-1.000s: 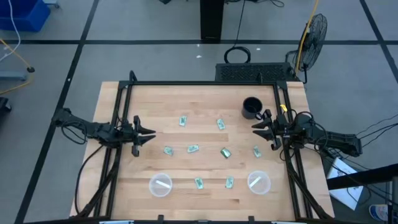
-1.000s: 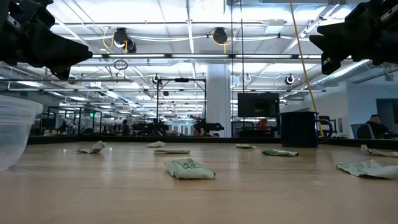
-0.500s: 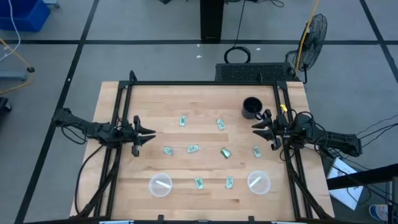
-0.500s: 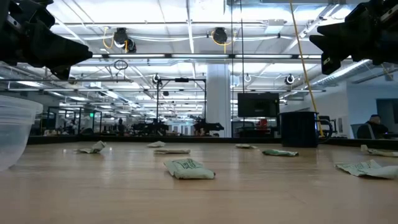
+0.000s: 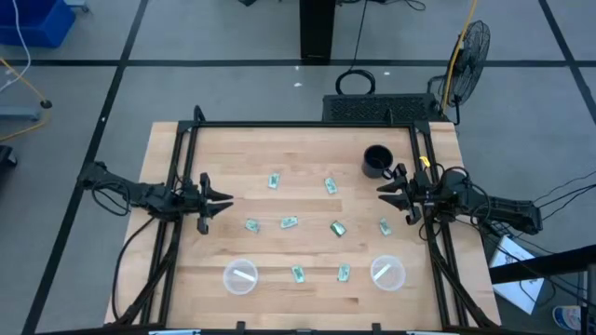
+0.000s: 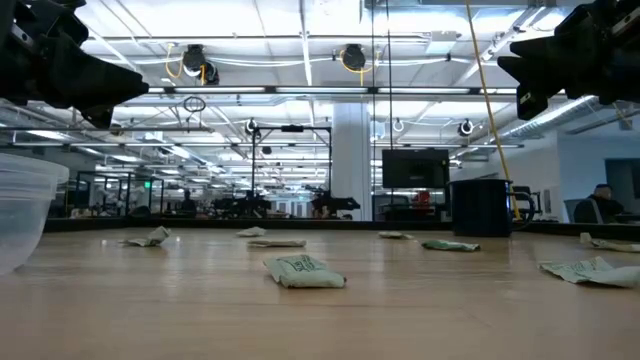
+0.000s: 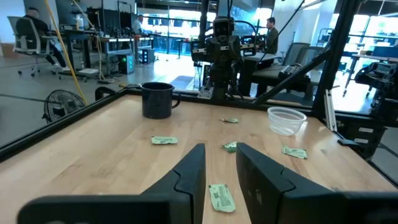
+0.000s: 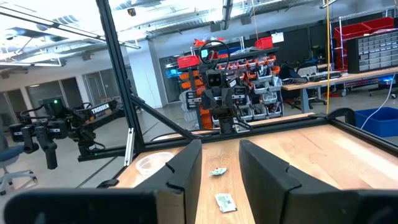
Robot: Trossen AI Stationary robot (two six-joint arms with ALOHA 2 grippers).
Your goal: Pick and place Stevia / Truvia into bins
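Observation:
Several small green-and-white Stevia packets lie flat across the middle of the table, among them one (image 5: 290,221) at the centre and one (image 5: 298,274) between the bins. Two clear round bins stand near the near edge, the left bin (image 5: 240,275) and the right bin (image 5: 387,272), each with something whitish inside. My left gripper (image 5: 223,200) hovers open at the table's left side, above the wood. My right gripper (image 5: 384,193) hovers open at the right side, near the black mug. In the left wrist view a packet (image 7: 222,196) lies just ahead of the open gripper (image 7: 219,168).
A black mug (image 5: 376,161) stands at the far right of the table, close to my right gripper. A black frame rail (image 5: 307,124) runs round the tabletop. In the low view a packet (image 6: 304,271) lies nearest the camera and a bin wall (image 6: 20,210) shows at the left.

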